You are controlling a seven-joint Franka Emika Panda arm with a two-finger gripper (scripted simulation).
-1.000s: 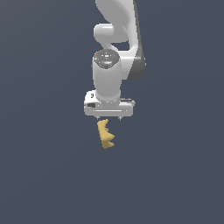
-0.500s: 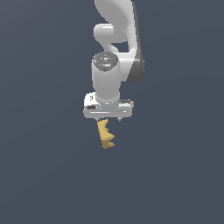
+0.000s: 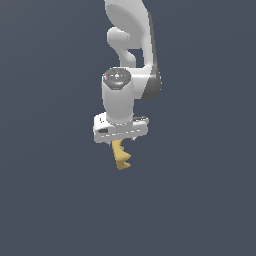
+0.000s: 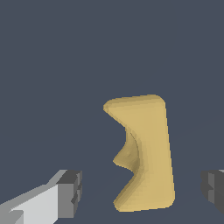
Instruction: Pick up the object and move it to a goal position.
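Observation:
The object is a small mustard-yellow elongated lump with notches on one side. It lies on the flat dark grey floor, right under my white gripper. In the wrist view the object sits between my two fingers. One fingertip and the other fingertip each stand apart from it with a visible gap. The gripper is open and straddles the near end of the object without touching it.
A plain dark grey floor fills both views. The white arm rises above the gripper. Nothing else shows, and no goal marker is in view.
My gripper has come down a little closer over the object. The object has stayed where it was.

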